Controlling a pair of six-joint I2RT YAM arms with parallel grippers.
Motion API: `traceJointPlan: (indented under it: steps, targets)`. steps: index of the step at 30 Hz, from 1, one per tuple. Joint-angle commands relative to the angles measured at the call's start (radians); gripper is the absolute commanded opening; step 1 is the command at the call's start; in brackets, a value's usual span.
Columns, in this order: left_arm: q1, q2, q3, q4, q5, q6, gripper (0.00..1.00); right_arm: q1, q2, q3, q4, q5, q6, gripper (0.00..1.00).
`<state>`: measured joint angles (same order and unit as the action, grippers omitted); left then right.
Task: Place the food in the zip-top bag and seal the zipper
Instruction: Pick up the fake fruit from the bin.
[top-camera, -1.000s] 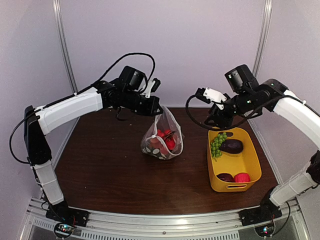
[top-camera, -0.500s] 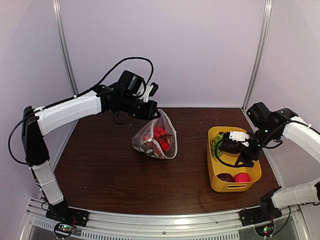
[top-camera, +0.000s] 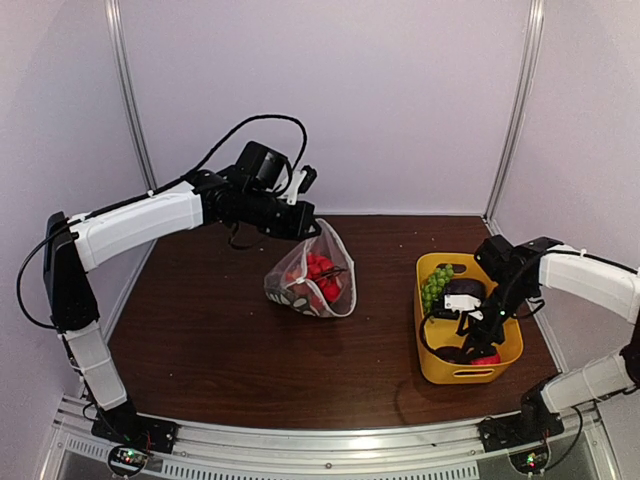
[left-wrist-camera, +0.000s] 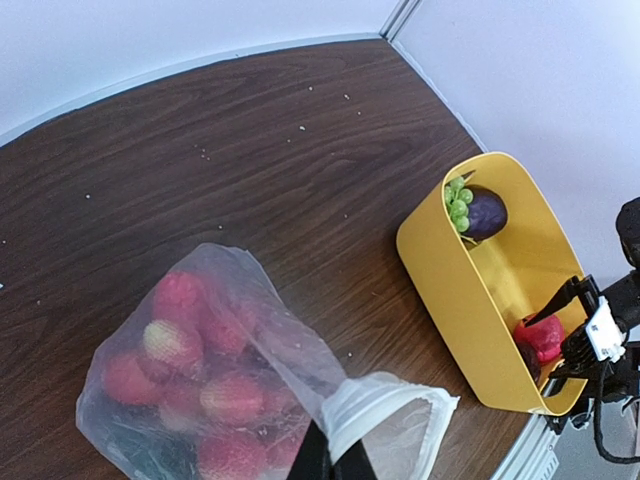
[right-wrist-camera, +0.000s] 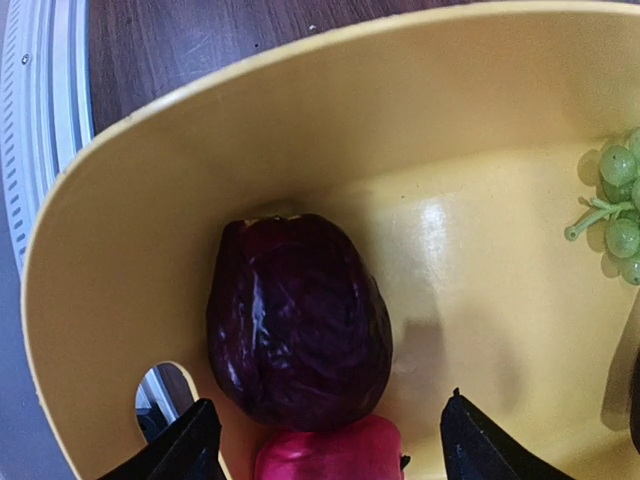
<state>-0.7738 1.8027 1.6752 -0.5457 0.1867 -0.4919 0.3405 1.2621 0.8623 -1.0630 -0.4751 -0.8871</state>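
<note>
The zip-top bag (top-camera: 312, 282) hangs from my left gripper (top-camera: 306, 227), which is shut on its mouth edge. It holds several red and pink food pieces (left-wrist-camera: 175, 350). In the left wrist view the white zipper (left-wrist-camera: 395, 398) curls open beside my fingers (left-wrist-camera: 330, 462). My right gripper (top-camera: 470, 335) is open and low inside the near end of the yellow tub (top-camera: 437, 365). Its jaws stand on either side of a pink-red piece (right-wrist-camera: 325, 450) and a dark purple piece (right-wrist-camera: 300, 320). Green grapes (top-camera: 434, 285) and the eggplant (top-camera: 466, 290) lie at the tub's far end.
The tub stands at the right of the brown table (top-camera: 220, 340), near the right wall. Its handle hole (right-wrist-camera: 160, 392) is by my right gripper's left finger. A metal rail (top-camera: 320, 440) runs along the table's near edge.
My right arm has swung down from above the tub's far end into its near end. The left gripper shifted the bag slightly left, then held still.
</note>
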Motion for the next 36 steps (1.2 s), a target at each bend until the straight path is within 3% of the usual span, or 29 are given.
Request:
traceJointPlan:
  steps: [1, 16, 20, 23, 28, 36]
  targets:
    - [0.004, -0.007, -0.011, 0.051, 0.000, -0.002, 0.00, 0.007, 0.023, -0.003, 0.028, -0.066, -0.041, 0.78]
    - [0.004, -0.008, -0.021, 0.052, 0.009, 0.000, 0.00, 0.066, 0.147, -0.044, 0.132, -0.035, -0.002, 0.77]
    - [0.004, -0.009, -0.026, 0.053, 0.007, -0.001, 0.00, 0.066, 0.170, -0.032, 0.125, -0.014, 0.007, 0.69]
    - [0.004, -0.009, -0.026, 0.053, 0.009, -0.001, 0.00, 0.066, 0.182, -0.013, 0.095, 0.005, 0.000, 0.57]
    - [0.004, -0.009, -0.028, 0.053, 0.010, 0.000, 0.00, 0.065, 0.131, 0.027, 0.034, 0.026, -0.004, 0.48]
    - [0.005, -0.007, -0.029, 0.057, 0.013, 0.001, 0.00, 0.041, 0.044, 0.142, -0.059, 0.066, 0.005, 0.45]
